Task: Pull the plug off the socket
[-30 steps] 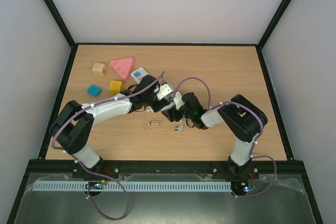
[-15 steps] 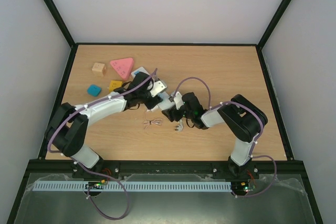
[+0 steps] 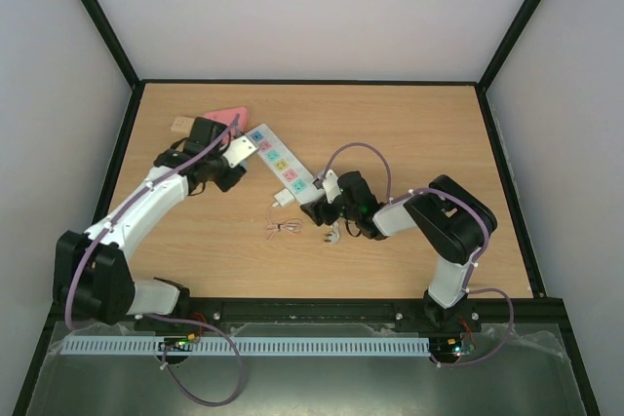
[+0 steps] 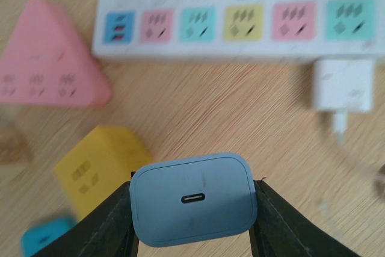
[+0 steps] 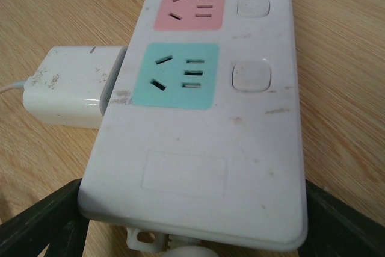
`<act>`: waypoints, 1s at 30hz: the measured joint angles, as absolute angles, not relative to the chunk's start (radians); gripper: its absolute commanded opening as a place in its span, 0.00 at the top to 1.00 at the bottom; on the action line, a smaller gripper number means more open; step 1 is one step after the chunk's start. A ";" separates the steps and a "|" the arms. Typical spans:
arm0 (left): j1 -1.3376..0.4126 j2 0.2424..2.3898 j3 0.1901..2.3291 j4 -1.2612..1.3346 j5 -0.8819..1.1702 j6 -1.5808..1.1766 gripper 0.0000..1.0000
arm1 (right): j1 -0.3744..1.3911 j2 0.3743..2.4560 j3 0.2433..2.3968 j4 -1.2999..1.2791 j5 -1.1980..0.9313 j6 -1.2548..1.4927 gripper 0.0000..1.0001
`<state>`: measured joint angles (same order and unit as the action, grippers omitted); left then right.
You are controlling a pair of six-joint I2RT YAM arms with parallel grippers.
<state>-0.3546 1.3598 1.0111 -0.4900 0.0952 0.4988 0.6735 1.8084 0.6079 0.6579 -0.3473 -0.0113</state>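
Left jaws carried one blue-grey adapter point(image 4: 192, 200) off socket point(image 3: 282, 164).

The socket point(image 3: 281, 165), a long white strip with coloured outlets, lies flat. The white plug point(image 5: 72, 85), small and boxy, lies touching the socket's long edge beside the teal outlet. The blue-grey plug point(image 4: 194, 200) is held in the air, apart from the socket.

High rear overview; two close wrist views, both on the socket point(image 5: 198, 148).
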 measured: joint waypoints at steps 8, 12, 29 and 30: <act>-0.192 1.320 1.016 -0.628 -0.049 0.720 0.69 | 0.672 1.808 0.609 0.656 -0.348 -0.011 0.44; -0.119 1.323 1.015 -0.663 -0.125 0.836 0.68 | 0.671 1.808 0.609 0.656 -0.350 -0.012 0.44; 0.053 1.547 1.012 -0.639 -0.323 1.059 0.60 | 0.661 1.808 0.609 0.655 -0.356 -0.011 0.44; 0.055 1.554 1.011 -0.636 -0.328 1.061 0.60 | 0.661 1.808 0.609 0.655 -0.356 -0.011 0.44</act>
<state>0.0547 1.5539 1.0115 -0.6365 -0.3279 1.0615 0.6609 1.8084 0.6090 0.6548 -0.3561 -0.0109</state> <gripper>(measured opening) 0.462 0.813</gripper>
